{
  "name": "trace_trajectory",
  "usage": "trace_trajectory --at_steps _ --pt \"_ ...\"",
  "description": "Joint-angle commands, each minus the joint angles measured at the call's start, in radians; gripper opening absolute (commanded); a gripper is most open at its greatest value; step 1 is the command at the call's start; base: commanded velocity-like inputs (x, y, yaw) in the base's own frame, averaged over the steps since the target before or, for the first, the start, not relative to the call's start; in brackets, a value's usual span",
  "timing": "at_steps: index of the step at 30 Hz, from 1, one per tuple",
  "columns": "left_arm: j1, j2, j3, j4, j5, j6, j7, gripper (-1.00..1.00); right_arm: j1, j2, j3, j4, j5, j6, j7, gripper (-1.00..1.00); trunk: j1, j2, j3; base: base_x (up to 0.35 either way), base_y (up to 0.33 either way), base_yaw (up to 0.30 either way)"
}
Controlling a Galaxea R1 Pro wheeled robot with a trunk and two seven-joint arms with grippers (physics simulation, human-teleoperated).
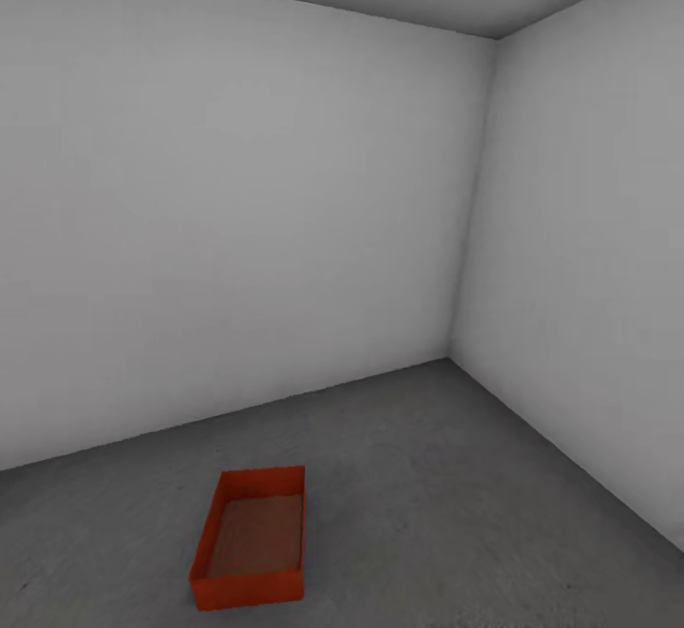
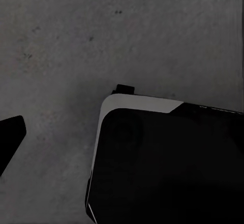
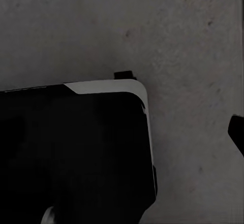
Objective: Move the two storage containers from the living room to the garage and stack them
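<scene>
One container (image 1: pixel 251 538) sits on garage floor (image 1: pixel 456 485); second needs fetching and stacking. Gripper states: cannot tell for either.

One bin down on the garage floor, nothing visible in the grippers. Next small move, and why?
Probably turn the base away to go fetch the second bin. One orange-red container sits lidless and empty on the grey concrete floor near the white wall, with nothing stacked on it. Both wrist views show just concrete and the robot's dark base, no bin carried.

A dark fingertip (image 2: pixel 10 137) is cut off by the left wrist view's edge.
</scene>
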Motion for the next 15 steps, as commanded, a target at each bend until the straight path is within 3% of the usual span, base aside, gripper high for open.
trace_trajectory --at_steps 1,15 --pt "0.000 -0.001 -0.003 0.001 0.008 -0.004 0.002 1.00 -0.001 0.001 0.008 0.003 -0.010 -0.006 -0.002 1.00 0.000 -0.001 0.000 0.000 0.000 -0.283" --pt "0.000 -0.003 -0.003 0.001 0.009 -0.004 0.002 1.00 -0.001 0.000 0.008 0.004 -0.010 -0.005 -0.002 1.00 0.000 -0.001 0.008 0.000 0.000 -0.283"
